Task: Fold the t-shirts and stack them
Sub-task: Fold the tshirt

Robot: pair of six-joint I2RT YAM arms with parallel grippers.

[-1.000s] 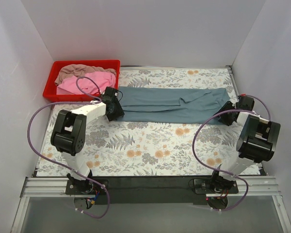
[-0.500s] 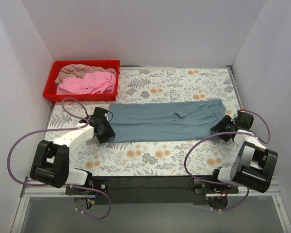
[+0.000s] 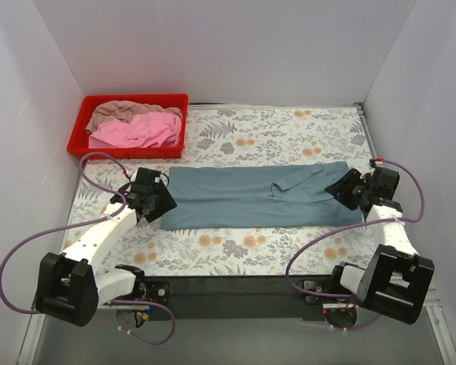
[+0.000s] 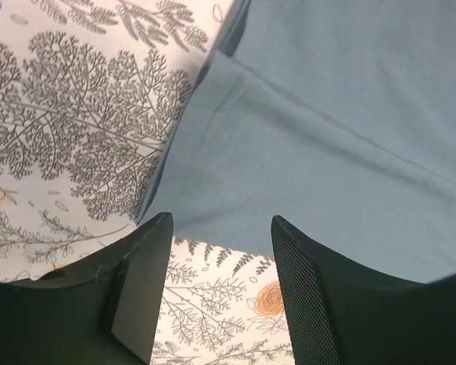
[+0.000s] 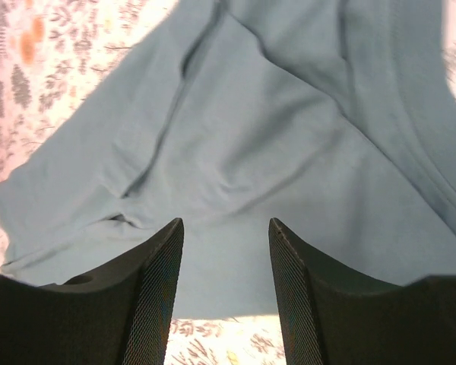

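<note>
The blue-grey t-shirt point(image 3: 254, 195) lies folded into a long strip across the middle of the table; it also shows in the left wrist view point(image 4: 349, 114) and the right wrist view point(image 5: 273, 152). My left gripper point(image 3: 156, 204) is open and empty at the strip's left end; in its wrist view the gripper point(image 4: 222, 228) frames the shirt's near edge. My right gripper point(image 3: 342, 188) is open and empty at the strip's right end, and in its wrist view the gripper point(image 5: 226, 228) hovers over the cloth. The pink t-shirt point(image 3: 140, 131) and the beige-tan t-shirt point(image 3: 121, 111) lie crumpled in the tray.
The red plastic tray point(image 3: 77, 138) stands at the back left corner. White walls close in the left, back and right sides. The table has a floral cloth point(image 3: 251, 243). Purple cables loop beside both arms.
The blue-grey shirt has come nearer on the table. Both grippers have let go of its ends and stand open just off them.
</note>
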